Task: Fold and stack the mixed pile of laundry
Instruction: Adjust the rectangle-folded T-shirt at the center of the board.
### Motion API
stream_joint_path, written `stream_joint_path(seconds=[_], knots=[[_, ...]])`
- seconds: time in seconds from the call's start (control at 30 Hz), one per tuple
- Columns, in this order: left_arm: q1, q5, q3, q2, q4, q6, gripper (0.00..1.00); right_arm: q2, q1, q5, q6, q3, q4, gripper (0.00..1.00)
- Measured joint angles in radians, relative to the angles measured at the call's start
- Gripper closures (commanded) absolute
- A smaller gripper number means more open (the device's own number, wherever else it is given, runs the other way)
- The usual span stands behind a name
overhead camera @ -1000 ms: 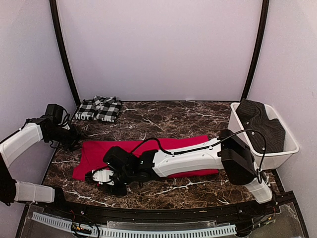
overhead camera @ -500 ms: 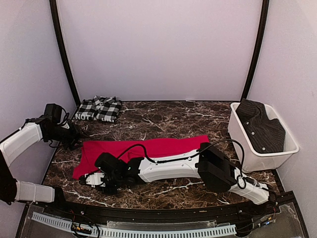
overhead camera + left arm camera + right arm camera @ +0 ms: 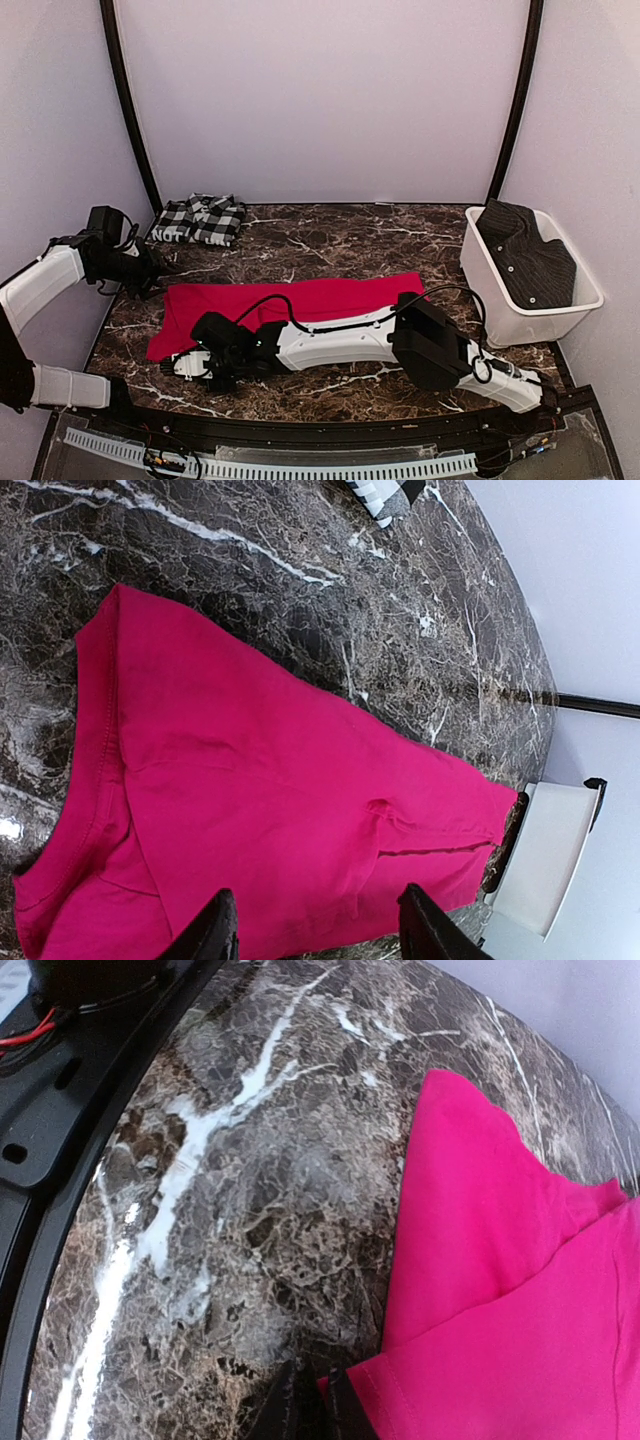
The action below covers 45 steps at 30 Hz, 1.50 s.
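Red cloth covers the middle-left of the dark marble bench (image 3: 330,235): the red shirt (image 3: 340,295) lies spread flat, its long side running left to right, and one sleeve is folded over the body near its left end. The black-and-white checked shirt (image 3: 200,219) sits folded at the far left corner of the bench, well apart from the red one.

At the right edge stands a white plastic bin (image 3: 530,325) with a dark buttoned shirt (image 3: 530,255) draped inside it.

The left tool (image 3: 152,270) hovers just beside the far left corner of the red shirt. In the left wrist view its black fingers (image 3: 222,930) stand clearly apart over the red cloth, holding nothing.

The right arm stretches low across the near side of the bench, from its base at the right to the near left corner of the red shirt. There the right tool (image 3: 180,365) is down at bench level. In the right wrist view its fingers are drawn nearly together, with the edge of the red hem pinched between their tips. The folded sleeve lies just beyond on the marble.
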Motion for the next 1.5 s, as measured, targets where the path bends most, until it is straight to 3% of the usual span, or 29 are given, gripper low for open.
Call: stream_joint_path(seconds=[0.1,0.47,0.87,1.03,1.17,1.5], knots=[[0.000,0.001,0.007,0.000,-0.001,0.002,0.46,0.008,-0.005,0.000,0.006,0.012,-0.003,1.00],[0.000,0.020,0.012,0.006,0.009,0.003,0.46,0.007,-0.014,0.029,0.028,0.016,-0.003,1.00],[0.000,0.027,0.012,0.019,0.020,0.005,0.46,-0.104,-0.024,0.009,0.046,-0.036,0.069,1.00],[0.000,0.026,0.012,0.025,0.020,0.013,0.46,-0.106,-0.040,-0.032,0.033,-0.031,0.039,0.81],[0.000,0.027,0.012,0.032,0.020,0.018,0.46,-0.106,-0.048,-0.069,0.022,-0.033,-0.007,0.73],[0.000,0.027,0.012,0.034,0.021,0.018,0.46,-0.060,-0.048,-0.135,0.031,0.008,-0.061,0.77]])
